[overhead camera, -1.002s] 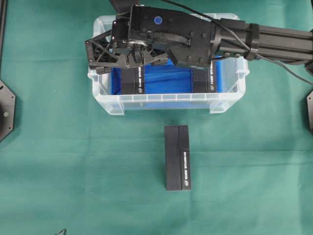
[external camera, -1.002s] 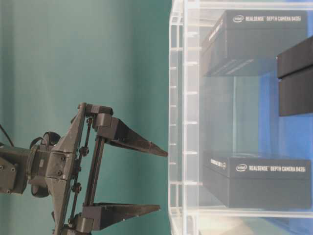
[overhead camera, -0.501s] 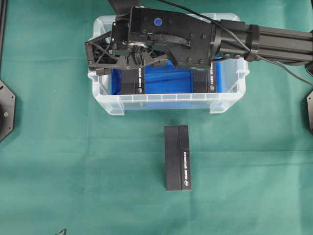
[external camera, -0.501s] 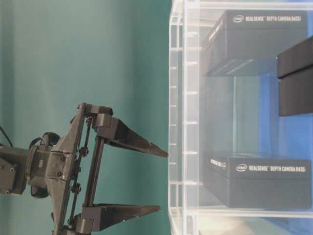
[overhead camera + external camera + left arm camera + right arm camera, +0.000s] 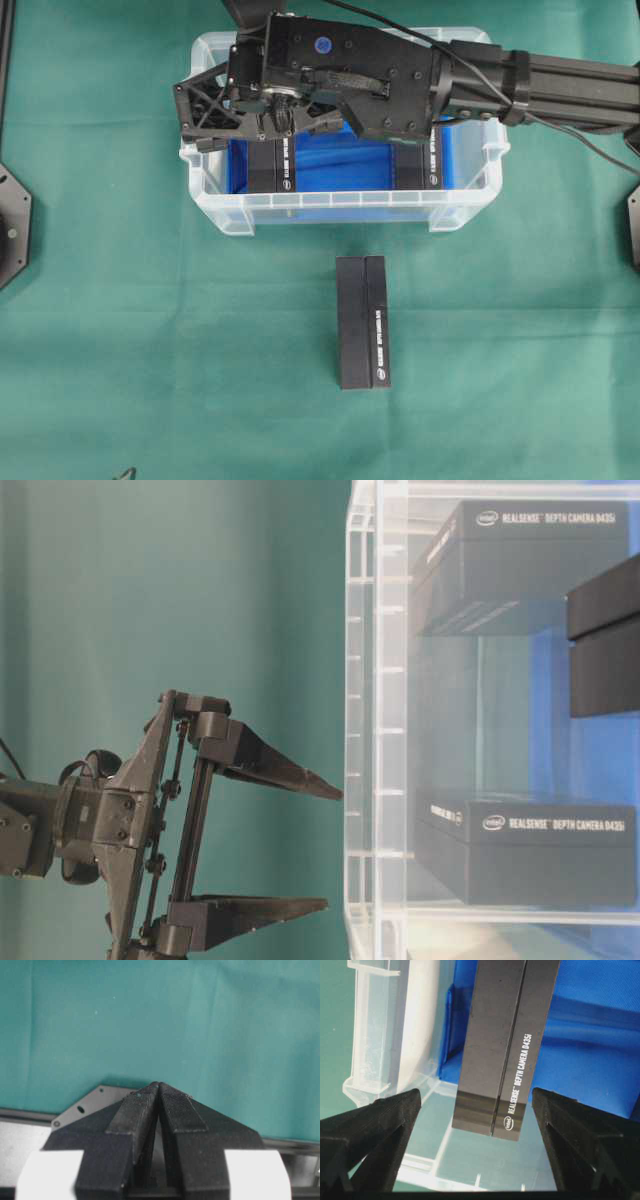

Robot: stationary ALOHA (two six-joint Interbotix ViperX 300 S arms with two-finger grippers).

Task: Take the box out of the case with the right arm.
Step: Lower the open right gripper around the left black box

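The case (image 5: 340,212) is a clear tub lined with a blue sheet (image 5: 345,165). Inside lie two dark boxes, one at the left (image 5: 270,165) and one at the right (image 5: 418,165). My right arm reaches in from the right, its gripper (image 5: 185,118) open over the case's left end. In the right wrist view the left box (image 5: 505,1045) lies below and between the spread fingers (image 5: 375,1130), untouched. The table-level view shows the right gripper (image 5: 330,845) open, just off the case wall (image 5: 375,730). My left gripper (image 5: 159,1085) is shut on nothing.
Another dark box (image 5: 362,322) lies on the green cloth in front of the case. Black base plates sit at the left edge (image 5: 10,225) and right edge (image 5: 633,225). A grey plate (image 5: 85,1105) shows under the left gripper.
Hardly anything has moved. The right gripper has not moved and stays open.
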